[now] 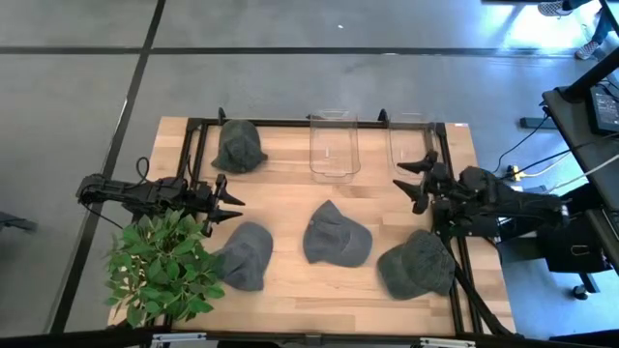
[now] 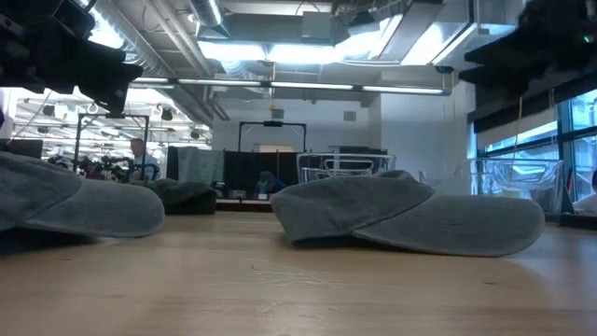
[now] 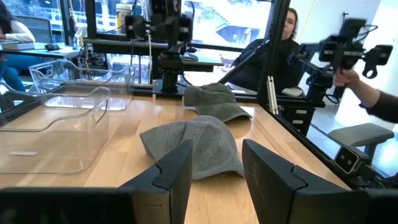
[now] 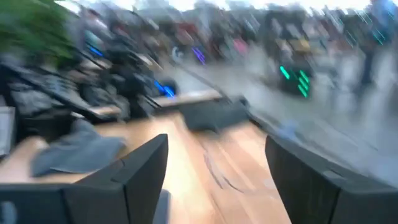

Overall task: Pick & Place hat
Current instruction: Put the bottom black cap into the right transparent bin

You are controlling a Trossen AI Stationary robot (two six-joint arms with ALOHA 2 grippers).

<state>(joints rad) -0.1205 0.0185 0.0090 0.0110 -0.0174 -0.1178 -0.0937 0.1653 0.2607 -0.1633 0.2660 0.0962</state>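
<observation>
Four grey hats lie flat on the wooden table: one at the far left (image 1: pixel 238 147), one at the near left (image 1: pixel 247 254), one in the middle (image 1: pixel 336 235) (image 3: pixel 193 149) (image 2: pixel 401 219) and one at the near right (image 1: pixel 416 264) (image 3: pixel 214 99). My left gripper (image 1: pixel 227 200) (image 3: pixel 214 174) hovers open above the table's left side, pointing right toward the middle hat. My right gripper (image 1: pixel 416 181) (image 4: pixel 214 180) hovers open on the right side, beyond the near-right hat, pointing left. Neither touches a hat.
Two clear plastic bins stand at the far edge, one centred (image 1: pixel 335 145) (image 3: pixel 56 124) and one to its right (image 1: pixel 411 140). A green plant (image 1: pixel 160 266) covers the near left corner. A black frame (image 1: pixel 290 123) borders the table. People sit beyond the table in the left wrist view.
</observation>
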